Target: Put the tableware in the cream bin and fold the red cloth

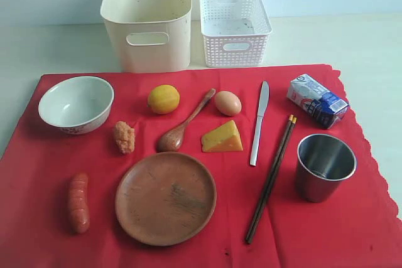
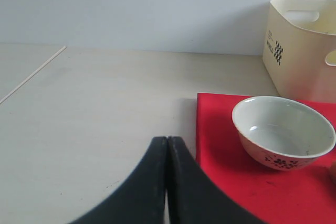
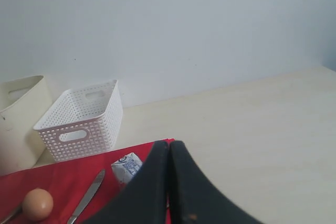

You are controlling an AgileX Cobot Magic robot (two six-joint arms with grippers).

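Tableware [image 1: 166, 198] lies spread on the red cloth [image 1: 352, 230] before the cream bin [image 1: 157, 58], the bowl [image 2: 283, 129] near the closed, empty left gripper [image 2: 167, 145], the knife [image 3: 86, 196] near the closed, empty right gripper [image 3: 169, 148], both grippers seemingly hanging at the cloth's edges.

Bowl [image 1: 75, 103] left, cup [image 1: 325, 166] right, plate [image 1: 166, 198] between them on cloth [image 1: 352, 236], bin [image 1: 169, 54] behind.
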